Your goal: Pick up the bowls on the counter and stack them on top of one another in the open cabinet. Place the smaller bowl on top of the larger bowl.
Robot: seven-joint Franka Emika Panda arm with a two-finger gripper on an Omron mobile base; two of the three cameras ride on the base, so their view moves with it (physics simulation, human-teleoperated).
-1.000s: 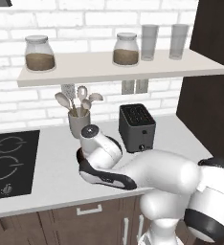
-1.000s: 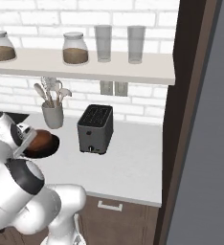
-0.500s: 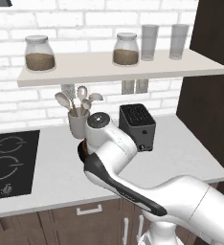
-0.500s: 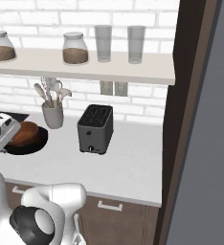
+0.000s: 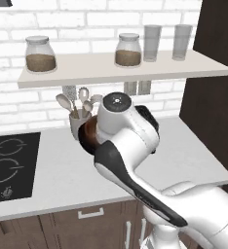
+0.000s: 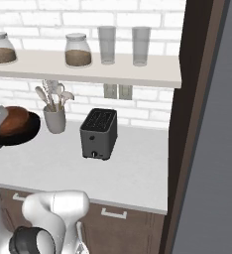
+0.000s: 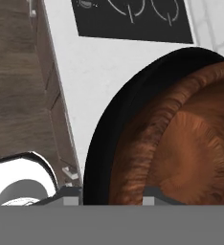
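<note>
The reddish-brown bowl [image 6: 10, 120] is seen nested in the black bowl [image 6: 20, 134], both lifted above the counter [image 6: 133, 171] beside the utensil cup [image 6: 54, 119]. The gripper [image 7: 106, 196] is clamped on the black bowl's rim.

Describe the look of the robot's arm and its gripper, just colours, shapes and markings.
The arm is made of glossy white rounded shells, bulbous at the joints, with dark grey to black bands where segments meet. One joint ends in a flat round dark grey cap with a white rim and a small white mark at its centre. No cables or lettering can be made out. Of the gripper, two small grey finger tips show in the hand view.
</note>
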